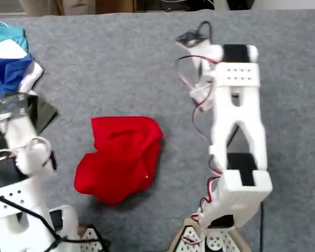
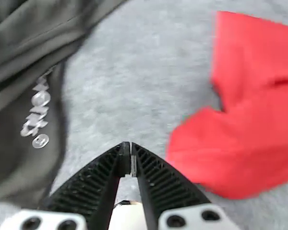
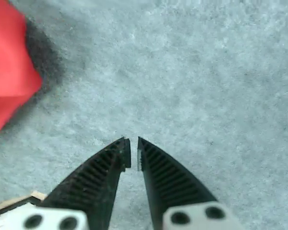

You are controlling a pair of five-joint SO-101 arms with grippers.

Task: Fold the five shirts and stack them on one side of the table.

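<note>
A red shirt (image 1: 121,157), crumpled and not yet folded, is being shown lying in the middle of the table (image 1: 121,63), between the two arms. The left gripper (image 2: 130,148) is being held low just beside it, jaws pressed together on nothing, with a dark shirt (image 2: 19,96) on its other side. The right gripper (image 3: 133,146) is being held over bare table, jaws all but shut and empty. Other shirts (image 1: 10,68) are being kept heaped at the left edge, probably so that the middle is being spared for folding.
</note>
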